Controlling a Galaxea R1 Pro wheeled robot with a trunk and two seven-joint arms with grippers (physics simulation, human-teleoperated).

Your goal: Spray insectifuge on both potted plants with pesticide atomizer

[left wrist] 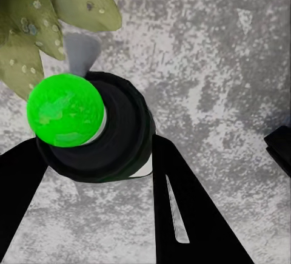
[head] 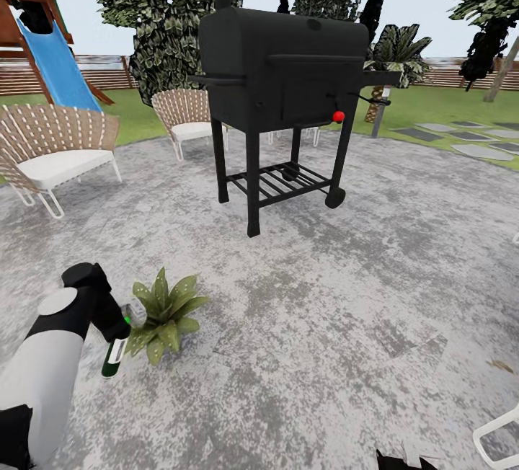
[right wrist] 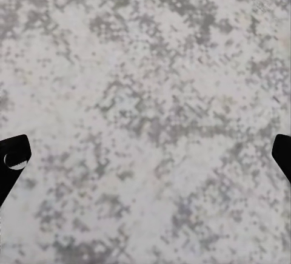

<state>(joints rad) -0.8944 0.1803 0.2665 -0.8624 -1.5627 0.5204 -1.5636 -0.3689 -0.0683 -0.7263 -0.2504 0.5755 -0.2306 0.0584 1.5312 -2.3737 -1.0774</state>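
Left hand [left wrist: 91,173] clamps pesticide atomizer [head: 114,357], beside potted plant [head: 166,313].

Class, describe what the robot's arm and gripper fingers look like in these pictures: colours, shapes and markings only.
The left arm has a rounded white shell, a grey round cap and black joints. The left gripper has flat, tapering black fingers, one with a pale slot. The right gripper shows black fingertips.

A black grill [head: 285,88] stands on the mottled grey stone patio [head: 375,290], wicker chairs [head: 54,153] and a blue slide [head: 61,66] behind.
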